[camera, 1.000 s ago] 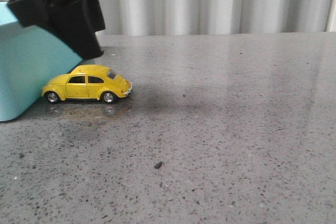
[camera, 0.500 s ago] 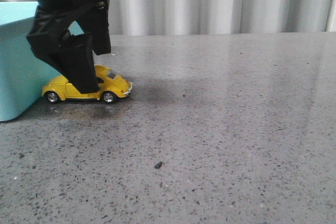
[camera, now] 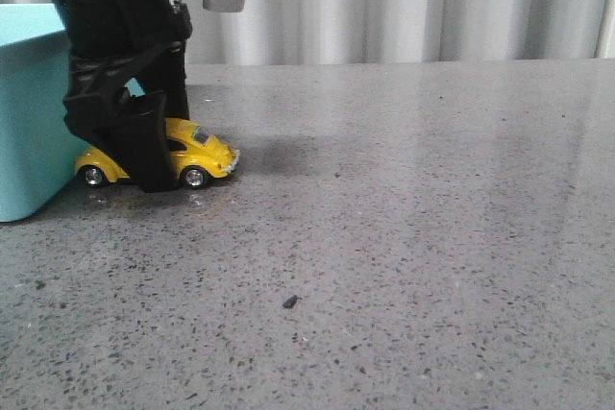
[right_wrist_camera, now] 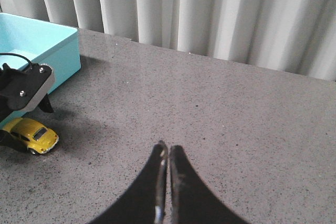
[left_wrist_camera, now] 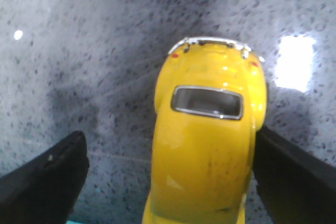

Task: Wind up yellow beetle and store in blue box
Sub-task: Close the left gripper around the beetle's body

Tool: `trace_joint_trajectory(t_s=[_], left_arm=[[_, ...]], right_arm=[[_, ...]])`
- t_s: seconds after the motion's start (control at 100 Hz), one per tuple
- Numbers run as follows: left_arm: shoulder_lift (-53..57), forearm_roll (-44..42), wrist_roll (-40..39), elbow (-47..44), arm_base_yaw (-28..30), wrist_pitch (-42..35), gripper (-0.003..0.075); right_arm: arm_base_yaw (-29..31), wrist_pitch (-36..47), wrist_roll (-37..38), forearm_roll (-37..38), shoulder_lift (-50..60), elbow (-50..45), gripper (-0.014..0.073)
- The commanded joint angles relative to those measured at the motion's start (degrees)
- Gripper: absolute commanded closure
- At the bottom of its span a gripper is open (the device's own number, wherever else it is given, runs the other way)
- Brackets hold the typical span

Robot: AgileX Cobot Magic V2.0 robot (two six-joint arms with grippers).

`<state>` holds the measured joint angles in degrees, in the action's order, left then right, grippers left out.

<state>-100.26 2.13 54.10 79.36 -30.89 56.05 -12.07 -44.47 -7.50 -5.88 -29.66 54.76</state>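
Grey table, left gripper lowered further, now straddling yellow beetle

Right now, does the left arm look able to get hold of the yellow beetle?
Probably yes. The left gripper is open and straddles the yellow beetle, one finger on each side, with the car between. The blue box sits close behind the car but doesn't block the fingers.

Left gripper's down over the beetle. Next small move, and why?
Probably close the left gripper on the yellow beetle. The wrist view shows the fingers open on either side of the car's body, one with a clear gap. In the front view it stands on the table against the blue box, so a grip comes before any winding.
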Motion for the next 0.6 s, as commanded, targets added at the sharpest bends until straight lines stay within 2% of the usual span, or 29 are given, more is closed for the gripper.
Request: trace_joint_trajectory(t_s=[0.0, 0.17, 0.24, 0.42, 0.59], left_arm=[[2.47, 2.9, -0.14, 1.68, 1.06, -1.63, 0.0136], [2.47, 3.26, -0.14, 1.68, 1.31, -1.52, 0.0136], [2.47, 4.36, -0.14, 1.68, 1.31, -1.52, 0.0163], [2.47, 9.16, -0.14, 1.68, 1.31, -0.19, 0.037], [2.47, 9.41, -0.14, 1.68, 1.31, -0.19, 0.0561]], right_arm=[[-0.17, 4.39, -0.61, 0.38, -0.31, 1.38, 0.0634], [-0.17, 4.39, -0.61, 0.47, -0.41, 1.24, 0.0634], [-0.17, 4.88, -0.61, 0.47, -0.41, 0.72, 0.0634], [-0.17, 4.78, -0.61, 0.47, -0.49, 0.72, 0.0634], [-0.17, 3.89, -0.61, 0.47, -0.49, 0.72, 0.0634]])
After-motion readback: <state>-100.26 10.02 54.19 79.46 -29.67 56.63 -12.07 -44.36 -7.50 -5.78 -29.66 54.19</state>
